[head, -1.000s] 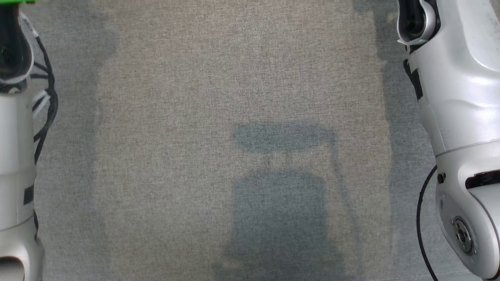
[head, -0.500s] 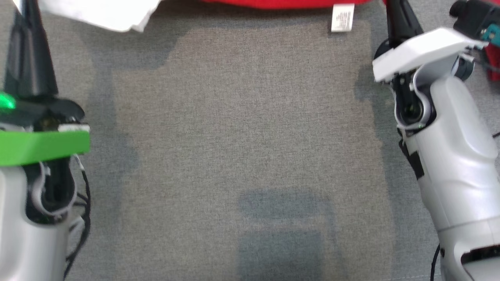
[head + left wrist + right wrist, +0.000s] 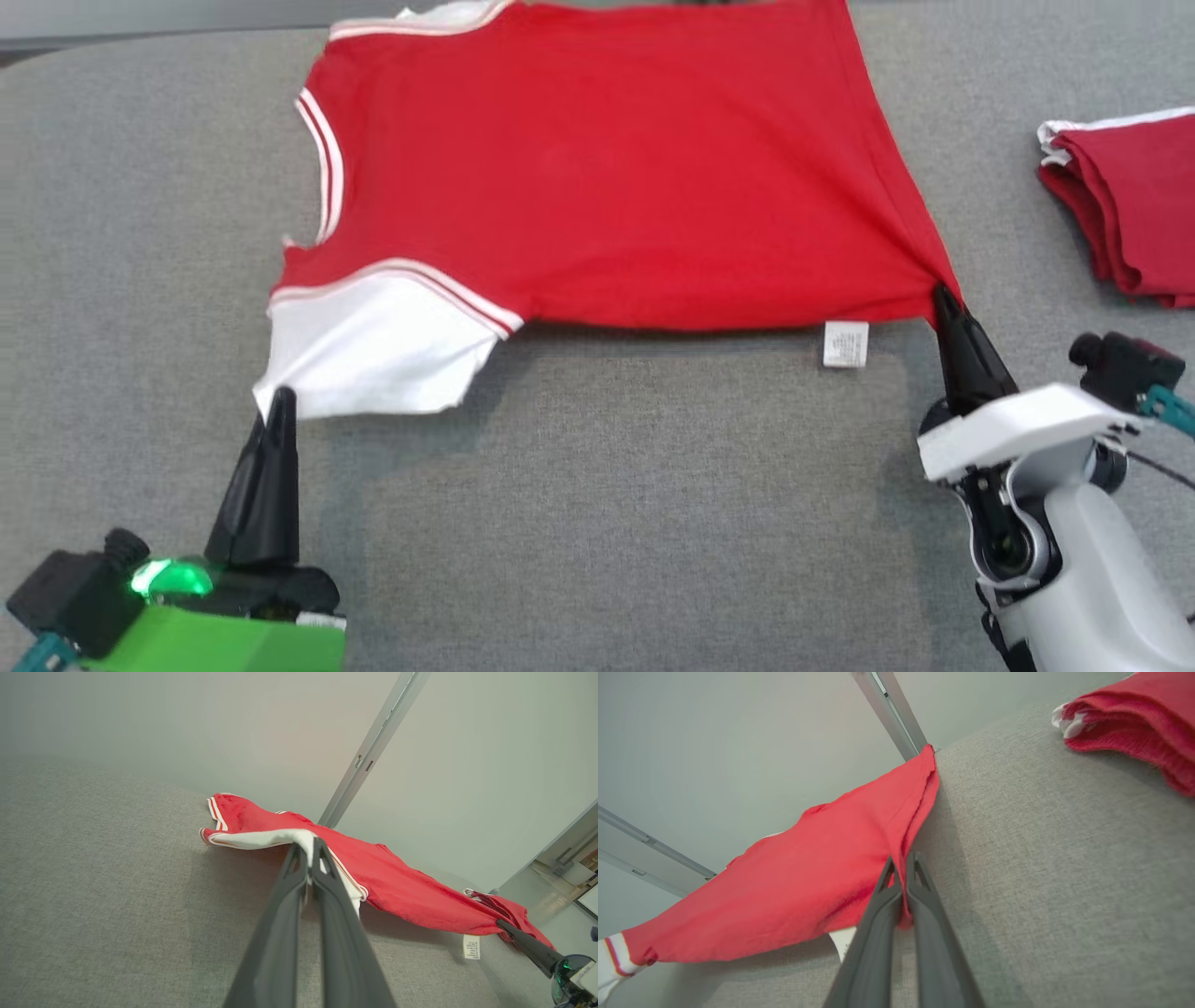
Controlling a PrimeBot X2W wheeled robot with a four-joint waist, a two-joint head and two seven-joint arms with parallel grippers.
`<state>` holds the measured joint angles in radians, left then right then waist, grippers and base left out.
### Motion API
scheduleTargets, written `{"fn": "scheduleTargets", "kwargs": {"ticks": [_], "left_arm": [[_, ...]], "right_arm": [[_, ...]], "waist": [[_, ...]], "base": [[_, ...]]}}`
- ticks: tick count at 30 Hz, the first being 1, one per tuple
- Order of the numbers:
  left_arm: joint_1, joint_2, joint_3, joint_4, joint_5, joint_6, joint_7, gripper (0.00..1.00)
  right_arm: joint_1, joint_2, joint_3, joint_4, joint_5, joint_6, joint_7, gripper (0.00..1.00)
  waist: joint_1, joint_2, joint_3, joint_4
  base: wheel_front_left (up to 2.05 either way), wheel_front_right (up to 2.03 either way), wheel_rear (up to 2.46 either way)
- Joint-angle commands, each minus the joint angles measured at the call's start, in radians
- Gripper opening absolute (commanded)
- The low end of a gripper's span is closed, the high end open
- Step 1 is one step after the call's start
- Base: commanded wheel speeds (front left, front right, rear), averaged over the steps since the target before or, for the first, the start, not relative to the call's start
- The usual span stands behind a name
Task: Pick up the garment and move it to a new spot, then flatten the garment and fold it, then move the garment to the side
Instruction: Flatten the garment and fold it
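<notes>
**Shirt stretched between two pinches, ready to lay down**

Grey woven cloth (image 3: pixel 653 523) covers the whole work surface, with a pale wall behind it in the wrist views. A folded red pile (image 3: pixel 1134 210) sits at the robot's right and is my landmark. The garment (image 3: pixel 607 168), a red shirt with white sleeves, is spread to the left of that pile and well apart from it. Its near edge is raised off the cloth and casts a shadow beneath.

The right gripper (image 3: pixel 943 299) is pressed together on the hem corner nearest the pile, and its wrist view shows red fabric nipped between the fingers (image 3: pixel 878 914). The left gripper (image 3: pixel 282 399) is on the side far from the pile. It is closed just as tight on the tip of the white sleeve (image 3: pixel 373 345), and that pinch is plain in its own view (image 3: pixel 310 847). A care label (image 3: pixel 846 343) dangles from the near side edge, close to the held hem corner.

I judge this to be the move-and-flatten stage, with the shirt held taut and no fold begun. The next move calls for lowering both corners together with even tension, so the near edge lands without wrinkles. I would let go only once the fabric rests flat.
</notes>
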<state>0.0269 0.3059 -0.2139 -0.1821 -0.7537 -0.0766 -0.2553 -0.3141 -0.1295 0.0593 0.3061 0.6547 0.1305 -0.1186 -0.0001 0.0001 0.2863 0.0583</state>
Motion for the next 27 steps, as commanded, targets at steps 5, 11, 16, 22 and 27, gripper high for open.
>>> {"fn": "scheduleTargets", "kwargs": {"ticks": [5,11,16,22,27], "left_arm": [[0.143,-0.006,-0.002,-0.049,0.02,0.023,-0.006,0.0],[0.244,0.002,-0.008,-0.1,0.049,0.042,-0.008,0.0],[0.321,0.021,-0.006,-0.157,0.052,0.053,-0.006,0.0],[0.395,0.031,-0.009,-0.215,0.05,0.072,0.004,0.0],[0.372,0.017,-0.028,-0.184,0.054,0.065,0.003,0.0]], "right_arm": [[0.174,0.027,-0.06,-0.109,-0.04,0.0,0.022,0.0],[0.315,0.058,-0.097,-0.234,-0.085,0.0,0.069,0.0],[0.416,0.071,-0.129,-0.332,-0.105,0.0,0.114,0.0],[0.516,0.077,-0.154,-0.417,-0.107,0.0,0.168,0.0],[0.532,0.078,-0.138,-0.379,-0.073,0.0,0.175,0.0]], "waist": [[0.0001,-0.0001,-0.142,0.036],[0.0001,-0.0001,-0.193,0.027],[0.0001,-0.0001,-0.207,0.018],[0.0001,-0.0001,-0.192,0.011],[0.0001,-0.0001,-0.176,0.006]], "base": [[0.0,0.0,0.0],[0.0,0.0,0.0],[0.0,0.0,0.0],[0.0,0.0,0.0],[0.0,0.0,0.0]]}}
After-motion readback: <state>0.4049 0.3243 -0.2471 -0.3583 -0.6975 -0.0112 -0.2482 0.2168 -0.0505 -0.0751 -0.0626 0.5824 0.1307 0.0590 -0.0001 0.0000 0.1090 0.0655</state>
